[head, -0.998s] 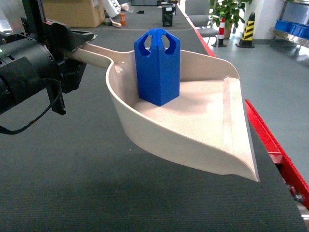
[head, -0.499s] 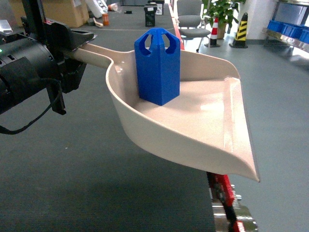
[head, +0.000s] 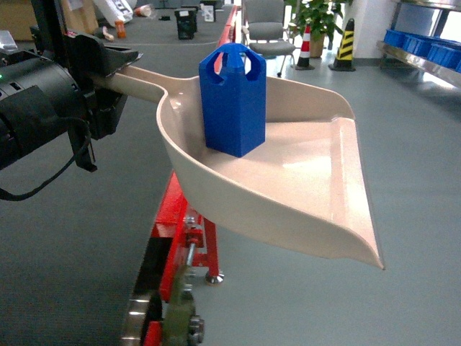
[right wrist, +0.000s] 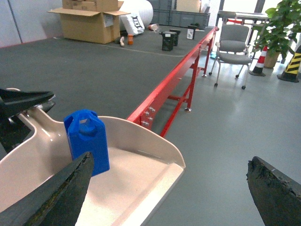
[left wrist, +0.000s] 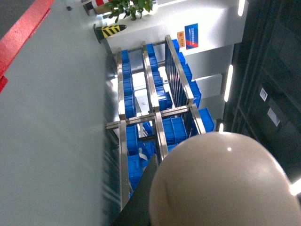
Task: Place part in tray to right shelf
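**Head view: part rides in the tray, carry to the shelf under way**

Head view shows the part [head: 233,99] standing upright near the back wall of the tray [head: 317,209], close to where the handle joins. The tray is held off the ground, lip toward 5 o'clock. The left gripper [head: 108,68] clamps the tray's handle at 9 o'clock of the part. In the right wrist view the right gripper [right wrist: 169,188] hangs with its jaws wide apart and empty, off to the right of the tray.

By the look of it, loading is done and the step in hand is transport. The right shelf [left wrist: 155,117], steel rails stacked with blue crates [left wrist: 174,127], shows in the left wrist view and sits well away across open floor. The next move calls for keeping the tray level so the tall block does not topple, then lining up with the rack.

A red-framed conveyor belt [head: 180,216] passes under the tray; an office chair [right wrist: 233,52], potted plant [right wrist: 277,21] and striped bollard [head: 344,45] stand toward 12 to 1 o'clock.
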You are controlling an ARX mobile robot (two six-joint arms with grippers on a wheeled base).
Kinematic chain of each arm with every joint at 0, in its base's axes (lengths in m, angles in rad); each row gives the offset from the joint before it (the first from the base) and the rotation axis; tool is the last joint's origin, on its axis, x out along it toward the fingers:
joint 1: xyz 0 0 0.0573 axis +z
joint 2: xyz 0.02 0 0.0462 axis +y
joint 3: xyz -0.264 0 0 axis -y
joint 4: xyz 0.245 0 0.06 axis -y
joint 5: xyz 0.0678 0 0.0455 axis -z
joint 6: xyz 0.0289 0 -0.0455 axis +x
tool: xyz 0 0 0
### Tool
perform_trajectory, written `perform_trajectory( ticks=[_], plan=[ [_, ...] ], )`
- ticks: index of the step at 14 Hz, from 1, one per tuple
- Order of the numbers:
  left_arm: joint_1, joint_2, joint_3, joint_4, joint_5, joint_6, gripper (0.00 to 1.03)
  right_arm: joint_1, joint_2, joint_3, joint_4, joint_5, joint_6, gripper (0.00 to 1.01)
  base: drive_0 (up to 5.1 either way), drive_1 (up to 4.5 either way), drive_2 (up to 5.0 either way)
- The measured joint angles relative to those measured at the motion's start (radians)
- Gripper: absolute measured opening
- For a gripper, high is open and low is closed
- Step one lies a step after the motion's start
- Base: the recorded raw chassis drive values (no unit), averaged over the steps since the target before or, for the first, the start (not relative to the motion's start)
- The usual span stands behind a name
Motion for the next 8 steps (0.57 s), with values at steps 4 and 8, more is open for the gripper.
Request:
perform_trajectory(
  ticks=[4, 8],
  plan=[
    [-0.001, 0.000, 0.000, -0.003, 0.000, 0.000, 0.14, 0.000, 0.000, 0.000, 0.001, 0.000, 0.000, 0.98, 5.0, -2.41, -2.4],
    [-0.002, 0.000, -0.001, 0.003, 0.000, 0.000, 0.14, 0.000, 0.000, 0.000, 0.002, 0.000, 0.000, 0.98, 5.0, -2.50, -2.5]
  ],
)
